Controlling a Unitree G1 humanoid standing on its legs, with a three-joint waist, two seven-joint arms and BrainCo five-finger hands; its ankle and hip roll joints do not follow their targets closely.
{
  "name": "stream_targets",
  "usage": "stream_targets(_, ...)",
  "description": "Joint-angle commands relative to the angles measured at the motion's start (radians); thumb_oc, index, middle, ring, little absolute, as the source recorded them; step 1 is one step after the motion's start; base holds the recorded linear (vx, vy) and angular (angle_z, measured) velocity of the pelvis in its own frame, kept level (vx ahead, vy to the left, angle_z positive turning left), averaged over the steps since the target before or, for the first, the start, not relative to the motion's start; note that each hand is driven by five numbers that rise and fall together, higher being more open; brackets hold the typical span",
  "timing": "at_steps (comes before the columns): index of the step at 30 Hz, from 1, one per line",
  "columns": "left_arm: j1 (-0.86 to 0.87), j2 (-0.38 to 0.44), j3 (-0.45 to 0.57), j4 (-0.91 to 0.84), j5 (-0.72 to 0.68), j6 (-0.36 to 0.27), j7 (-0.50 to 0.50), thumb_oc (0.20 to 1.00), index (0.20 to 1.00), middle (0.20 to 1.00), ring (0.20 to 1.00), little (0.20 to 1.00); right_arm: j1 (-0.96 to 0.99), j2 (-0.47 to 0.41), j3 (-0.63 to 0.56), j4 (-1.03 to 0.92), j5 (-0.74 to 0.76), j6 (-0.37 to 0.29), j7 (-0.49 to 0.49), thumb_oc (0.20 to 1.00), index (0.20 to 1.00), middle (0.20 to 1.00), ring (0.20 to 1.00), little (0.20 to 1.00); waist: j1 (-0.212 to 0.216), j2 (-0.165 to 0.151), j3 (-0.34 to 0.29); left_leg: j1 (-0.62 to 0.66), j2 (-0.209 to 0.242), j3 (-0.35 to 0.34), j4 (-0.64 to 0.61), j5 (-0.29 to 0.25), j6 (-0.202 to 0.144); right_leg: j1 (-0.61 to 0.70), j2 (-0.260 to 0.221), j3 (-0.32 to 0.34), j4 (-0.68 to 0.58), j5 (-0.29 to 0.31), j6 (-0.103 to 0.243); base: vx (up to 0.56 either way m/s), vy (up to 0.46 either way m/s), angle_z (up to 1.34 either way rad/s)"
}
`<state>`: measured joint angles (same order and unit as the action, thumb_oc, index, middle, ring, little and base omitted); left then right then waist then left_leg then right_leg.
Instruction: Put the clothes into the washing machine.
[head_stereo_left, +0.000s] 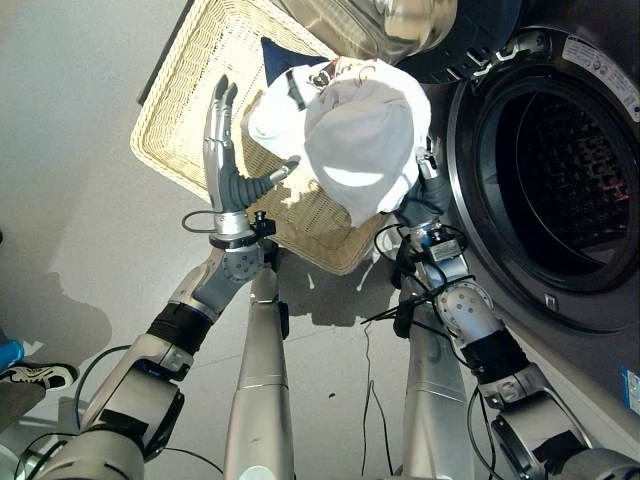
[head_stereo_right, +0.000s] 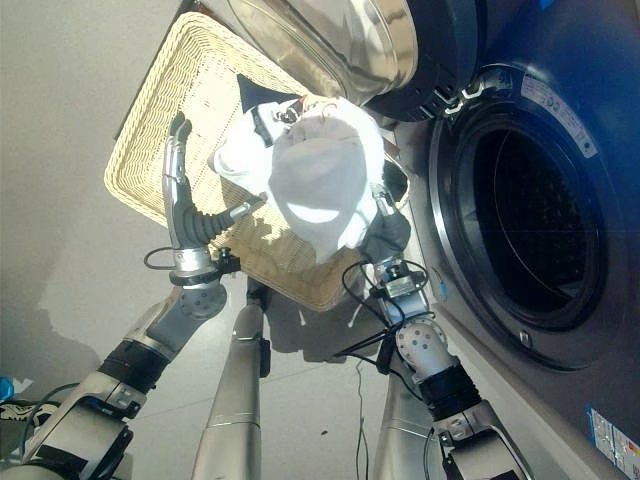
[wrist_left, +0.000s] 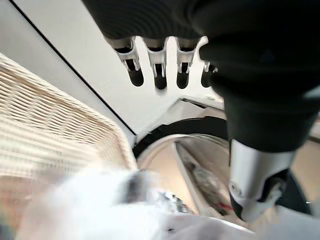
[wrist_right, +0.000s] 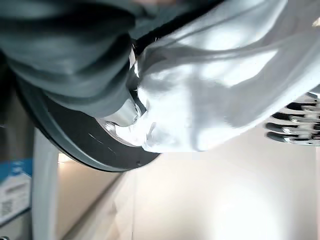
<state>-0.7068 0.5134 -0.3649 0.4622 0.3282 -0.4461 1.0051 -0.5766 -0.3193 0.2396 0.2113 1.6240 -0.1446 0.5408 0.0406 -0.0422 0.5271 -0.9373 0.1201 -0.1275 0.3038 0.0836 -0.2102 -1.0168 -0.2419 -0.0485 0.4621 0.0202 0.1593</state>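
A white garment (head_stereo_left: 360, 150) with a dark blue corner hangs bunched in the air between the wicker basket (head_stereo_left: 190, 110) and the washing machine's round opening (head_stereo_left: 570, 190). My right hand (head_stereo_left: 425, 205) is under it and shut on it. In the right wrist view the thumb (wrist_right: 125, 112) presses into the white cloth (wrist_right: 210, 100). My left hand (head_stereo_left: 222, 150) is open beside the garment, over the basket, fingers straight and not touching the cloth. Its fingers (wrist_left: 157, 70) show straight in the left wrist view, with the blurred cloth (wrist_left: 100, 210) past them.
The machine's glass door (head_stereo_right: 330, 40) stands swung open beyond the garment, over the basket's far corner. The dark drum (head_stereo_right: 545, 220) is to the right. A person's shoe (head_stereo_left: 35, 375) rests on the floor at the far left.
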Motion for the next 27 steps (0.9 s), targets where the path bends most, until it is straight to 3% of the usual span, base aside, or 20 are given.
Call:
stream_targets(1,-0.047,0.03,0.026,-0.013,-0.028,-0.032,0.053,1.0,1.0,1.0,1.0,1.0,-0.018,-0.023,-0.062,-0.043,0.084,-0.061,0.098,0.2,0.2,0.2,0.2,0.2,-0.015,-0.007,-0.007,-0.002,-0.136,0.066,-0.011,0.009,0.121,0.016,0.098,-0.115,-0.146,0.168,0.021,0.0,0.0,0.0)
stream_targets(8,-0.071,0.049,0.012,0.063,-0.046,-0.033,0.06,1.0,1.0,1.0,1.0,1.0,-0.027,-0.09,-0.101,0.112,0.142,-0.079,0.162,0.2,0.2,0.2,0.2,0.2,-0.023,-0.011,-0.007,-0.004,-0.129,0.074,-0.012,0.006,0.119,0.014,0.104,-0.113,-0.146,0.17,0.023,0.0,0.0,0.0)
stream_targets(13,-0.087,0.069,-0.005,0.142,-0.087,-0.026,0.066,1.0,1.0,1.0,1.0,1.0,-0.048,-0.159,-0.138,0.251,0.229,-0.125,0.174,0.2,0.2,0.2,0.2,0.2,-0.029,-0.015,-0.007,-0.006,-0.122,0.078,-0.006,-0.001,0.116,0.012,0.107,-0.113,-0.148,0.172,0.023,0.0,0.004,-0.02)
stream_targets(16,-0.085,0.091,-0.013,0.22,-0.115,-0.04,0.056,1.0,1.0,1.0,1.0,1.0,-0.077,-0.237,-0.228,0.384,0.316,-0.256,0.047,0.2,0.2,0.2,0.2,0.2,-0.034,-0.015,-0.007,-0.006,-0.111,0.083,0.003,-0.011,0.114,0.014,0.111,-0.109,-0.14,0.167,0.023,0.0,0.006,-0.11)
stream_targets(18,-0.064,0.123,-0.028,0.255,-0.127,-0.038,0.051,1.0,1.0,1.0,1.0,1.0,-0.116,-0.329,-0.302,0.482,0.299,-0.373,-0.112,0.2,0.2,0.2,0.2,0.2,-0.038,-0.025,-0.007,-0.008,-0.102,0.083,0.018,-0.027,0.113,0.018,0.118,-0.107,-0.135,0.165,0.023,0.0,-0.03,-0.04)
stream_targets(19,-0.064,0.124,-0.03,0.256,-0.127,-0.038,0.051,1.0,1.0,1.0,1.0,1.0,-0.119,-0.333,-0.306,0.487,0.295,-0.378,-0.121,0.2,0.2,0.2,0.2,0.2,-0.037,-0.024,-0.007,-0.008,-0.101,0.083,0.019,-0.029,0.113,0.018,0.119,-0.107,-0.135,0.164,0.023,0.0,-0.052,-0.06)
stream_targets(20,-0.046,0.14,-0.037,0.265,-0.124,-0.035,0.049,1.0,1.0,1.0,1.0,1.0,-0.132,-0.373,-0.338,0.515,0.277,-0.442,-0.201,0.2,0.2,0.2,0.2,0.2,-0.037,-0.03,-0.007,-0.007,-0.097,0.082,0.024,-0.035,0.114,0.022,0.122,-0.108,-0.133,0.164,0.023,0.0,-0.054,-0.07)
stream_targets(22,-0.027,0.154,-0.042,0.27,-0.122,-0.032,0.047,1.0,1.0,1.0,1.0,1.0,-0.14,-0.411,-0.366,0.537,0.264,-0.495,-0.268,0.2,0.2,0.2,0.2,0.2,-0.038,-0.036,-0.007,-0.006,-0.094,0.081,0.028,-0.042,0.117,0.026,0.126,-0.109,-0.133,0.163,0.024,0.0,-0.05,-0.06)
stream_targets(24,-0.027,0.154,-0.042,0.27,-0.122,-0.032,0.047,1.0,1.0,1.0,1.0,1.0,-0.14,-0.411,-0.366,0.537,0.264,-0.495,-0.268,0.2,0.2,0.2,0.2,0.2,-0.038,-0.036,-0.007,-0.006,-0.094,0.081,0.028,-0.042,0.117,0.026,0.126,-0.109,-0.133,0.163,0.024,0.0,-0.02,-0.01)
stream_targets(25,-0.004,0.172,-0.048,0.278,-0.123,-0.03,0.047,1.0,1.0,1.0,1.0,1.0,-0.15,-0.453,-0.403,0.542,0.209,-0.561,-0.379,0.2,0.2,0.2,0.2,0.2,-0.038,-0.044,-0.007,-0.004,-0.092,0.08,0.028,-0.047,0.118,0.034,0.131,-0.113,-0.137,0.164,0.024,-0.01,-0.04,-0.03)
stream_targets(27,-0.004,0.172,-0.048,0.278,-0.123,-0.03,0.047,1.0,1.0,1.0,1.0,1.0,-0.15,-0.453,-0.403,0.542,0.209,-0.561,-0.379,0.2,0.2,0.2,0.2,0.2,-0.038,-0.044,-0.007,-0.004,-0.092,0.08,0.028,-0.047,0.118,0.034,0.131,-0.113,-0.137,0.164,0.024,0.0,-0.02,-0.01)
